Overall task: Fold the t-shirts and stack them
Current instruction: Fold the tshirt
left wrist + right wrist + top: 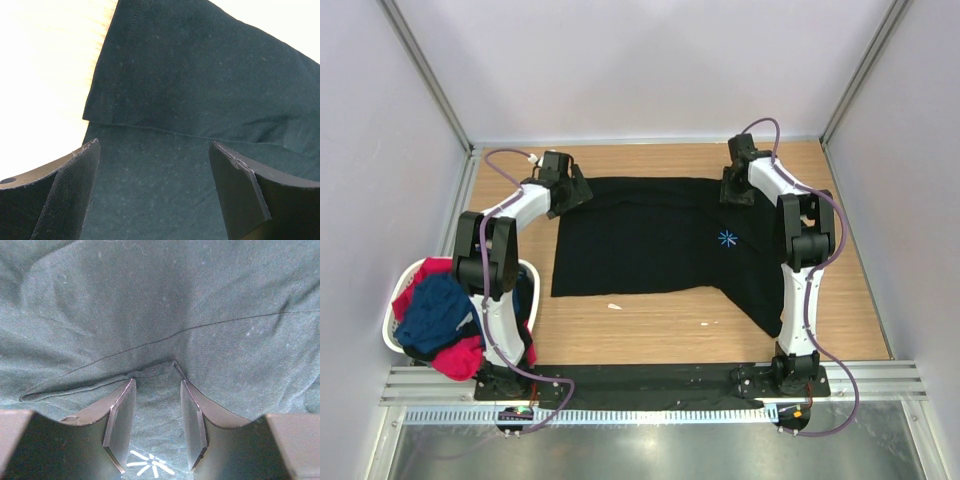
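Black t-shirt lies spread flat on the bench, in the far half, its long side running along the far edge. One flap reaches out toward the near right corner, under the right arm. We see the light-blue starburst mark facing up on the right part of the shirt. Left gripper sits at the far left corner of the shirt. In its wrist view, the left gripper has its fingers spread wide over dark cloth, nothing between them, and a hemmed, folded-over edge crosses just ahead of the tips. Right gripper sits at the far right part of the shirt, beyond the starburst. In the right wrist view, the right gripper has its fingers parted by a narrower gap, flat cloth showing between them. A small ridge of the cloth stands right at the tips, and the starburst shows below. We note a white basket at the near left corner, beside the left arm, holding a navy t-shirt bunched on top of a red-pink t-shirt.
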